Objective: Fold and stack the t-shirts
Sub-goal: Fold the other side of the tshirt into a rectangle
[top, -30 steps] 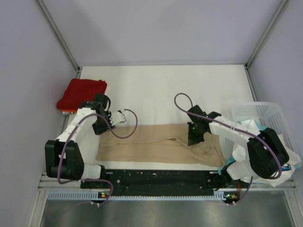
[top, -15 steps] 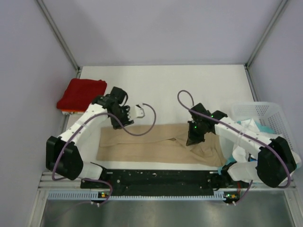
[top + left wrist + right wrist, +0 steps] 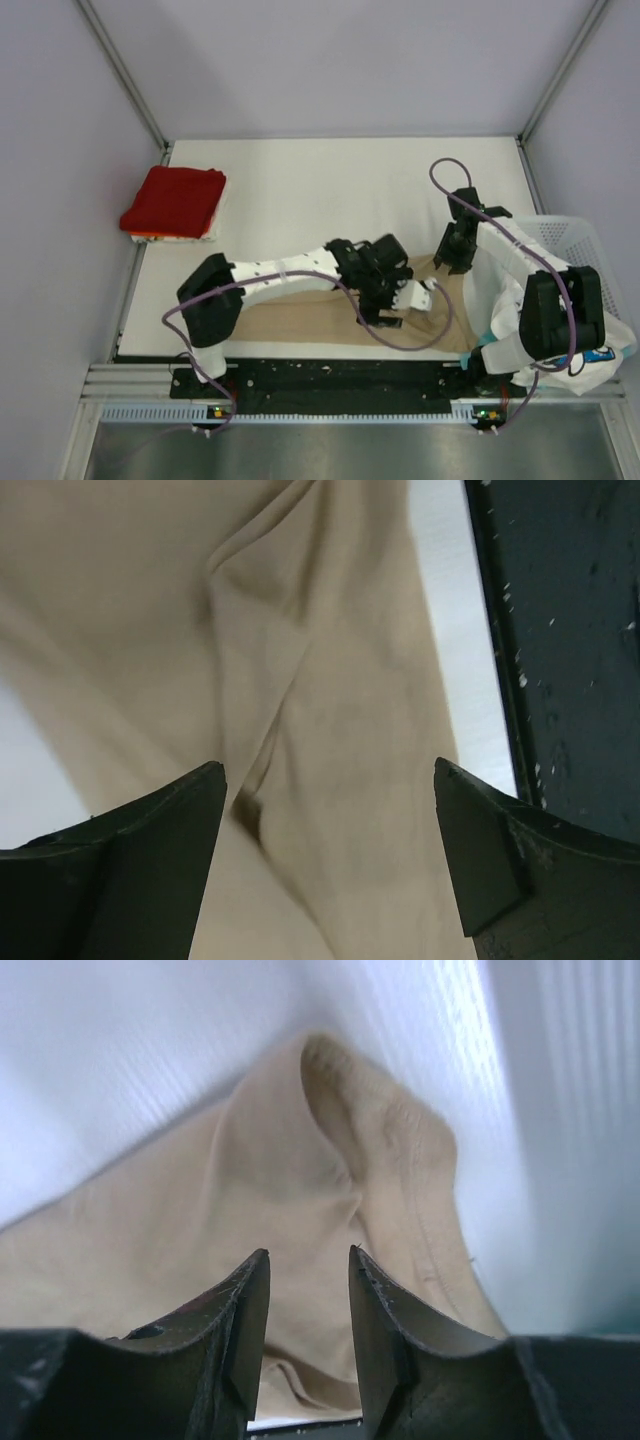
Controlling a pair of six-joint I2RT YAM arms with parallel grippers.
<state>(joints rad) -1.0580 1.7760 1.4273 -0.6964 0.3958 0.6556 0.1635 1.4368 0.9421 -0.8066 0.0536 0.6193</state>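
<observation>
A plain tan short-sleeved cloth shirt (image 3: 290, 325) lies spread along the near edge of the white worktop (image 3: 330, 190). Over its right half the left gripper (image 3: 328, 772) hangs with jaws wide apart, empty. By the shirt's far right corner the right gripper (image 3: 308, 1255) hovers, jaws narrowly parted, gripping nothing. A folded red cloth shirt (image 3: 175, 198) sits by the left edge.

bright even light, soft shadows, blurry wrist views
</observation>
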